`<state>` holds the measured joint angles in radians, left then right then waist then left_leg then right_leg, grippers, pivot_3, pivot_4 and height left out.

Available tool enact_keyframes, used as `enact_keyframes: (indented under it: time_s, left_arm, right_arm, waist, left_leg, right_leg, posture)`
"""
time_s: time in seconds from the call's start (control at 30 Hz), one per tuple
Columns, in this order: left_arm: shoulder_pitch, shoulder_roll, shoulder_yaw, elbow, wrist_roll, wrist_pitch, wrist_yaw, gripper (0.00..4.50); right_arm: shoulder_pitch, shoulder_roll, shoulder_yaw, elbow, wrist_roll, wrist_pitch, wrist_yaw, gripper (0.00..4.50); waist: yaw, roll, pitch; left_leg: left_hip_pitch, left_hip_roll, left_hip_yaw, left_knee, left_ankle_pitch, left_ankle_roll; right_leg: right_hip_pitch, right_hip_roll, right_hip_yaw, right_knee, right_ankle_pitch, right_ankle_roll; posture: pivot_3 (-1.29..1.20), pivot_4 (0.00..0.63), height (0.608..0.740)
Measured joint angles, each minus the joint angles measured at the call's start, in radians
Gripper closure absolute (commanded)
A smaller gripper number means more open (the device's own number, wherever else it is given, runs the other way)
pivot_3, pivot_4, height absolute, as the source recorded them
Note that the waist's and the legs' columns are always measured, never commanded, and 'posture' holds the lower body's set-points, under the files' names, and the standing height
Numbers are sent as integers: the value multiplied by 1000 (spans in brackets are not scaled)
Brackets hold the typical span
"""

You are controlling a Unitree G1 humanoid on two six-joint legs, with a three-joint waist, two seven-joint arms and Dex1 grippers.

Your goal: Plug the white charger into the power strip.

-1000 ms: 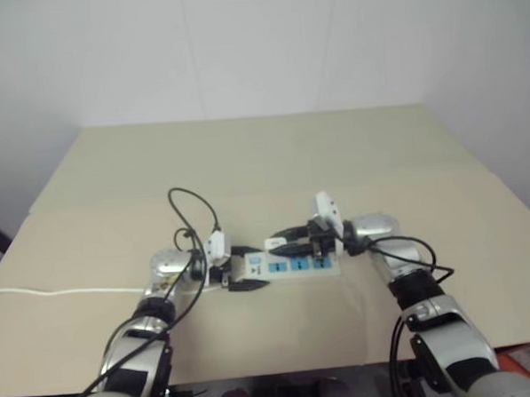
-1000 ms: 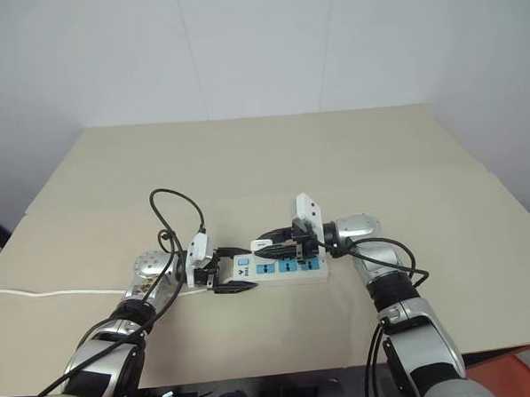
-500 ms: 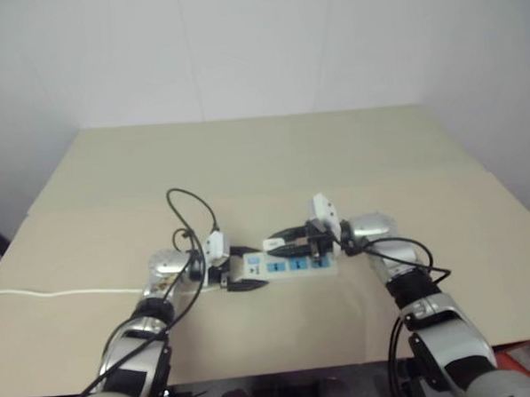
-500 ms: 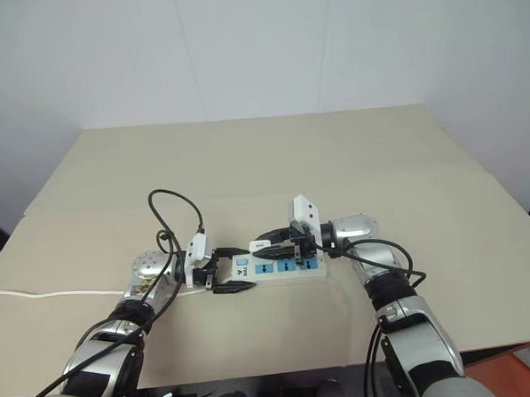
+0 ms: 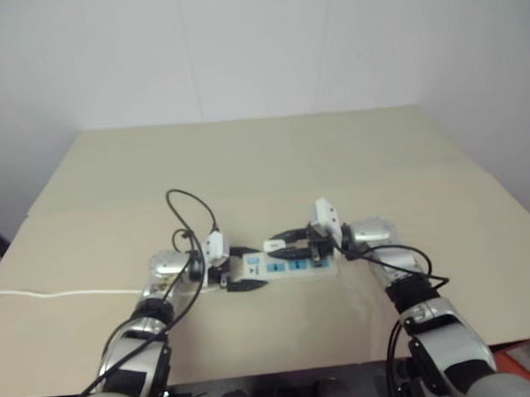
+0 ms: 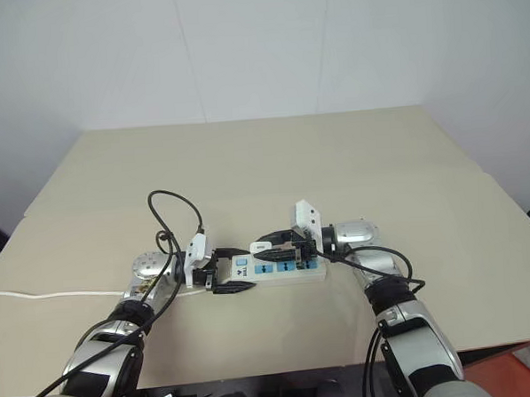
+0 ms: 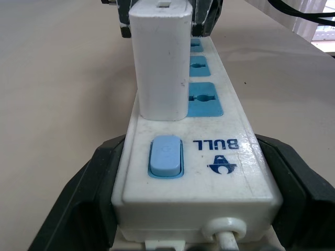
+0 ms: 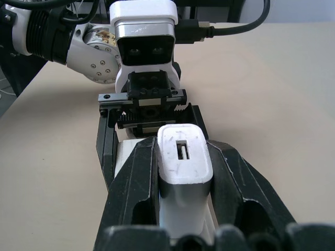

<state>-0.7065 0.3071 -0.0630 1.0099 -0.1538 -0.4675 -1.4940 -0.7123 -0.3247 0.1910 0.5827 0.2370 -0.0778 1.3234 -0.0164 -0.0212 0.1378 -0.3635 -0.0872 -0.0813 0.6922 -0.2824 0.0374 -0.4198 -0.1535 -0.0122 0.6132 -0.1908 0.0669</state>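
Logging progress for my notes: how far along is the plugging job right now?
Done: the left hand clamps the power strip at its switch end. In hand: the right hand holds the white charger upright on the first socket. Left: whether it is fully seated is unclear; then release.

Bare lab-like room, plain white walls [image 6: 257, 48], beige table [image 6: 334, 159]

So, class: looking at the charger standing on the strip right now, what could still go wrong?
1. The white charger, pinched in the right gripper, may not be fully seated, so it could lift out on release.
2. The left gripper clamps only the switch end of the power strip; pushing down might tip its far end.
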Motion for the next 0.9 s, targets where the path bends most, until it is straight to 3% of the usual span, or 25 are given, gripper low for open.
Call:
enact_keyframes:
  time_s: [0.27,0.4,0.6,0.8,0.9]
  left_arm:
    - [0,2,0,0,0,11,1,1211]
    - [0,-3,-4,-5,1,7,1,1211]
    - [2,-4,-3,-9,-3,7,0,1211]
    - [-1,-5,-5,-10,-3,17,-2,1211]
    - [-5,-2,-10,-10,5,36,-5,229]
  right_arm:
    - [-13,0,4,7,0,29,0,3392]
    - [-8,-21,21,21,-39,59,-18,2188]
    - [5,-18,9,29,-41,26,-41,33]
    - [5,-19,2,30,-40,21,-35,33]
    - [5,-21,-1,30,-40,21,-28,0]
  waist:
    - [-1,0,0]
    - [0,0,0]
    - [2,0,0]
    - [3,0,0]
    - [3,0,0]
  left_leg:
    - [1,0,0,0,0,0]
    - [1,0,0,0,0,0]
    - [-2,0,0,0,0,0]
    - [-2,0,0,0,0,0]
    - [-3,0,0,0,0,0]
  right_leg:
    - [0,0,0,0,0,0]
    - [0,0,0,0,0,0]
    - [-1,0,0,0,0,0]
    - [-2,0,0,0,0,0]
    - [-2,0,0,-1,0,0]
  posture:
    - [0,150,740]
    - [0,150,740]
    - [0,150,740]
    - [0,150,740]
    - [0,150,740]
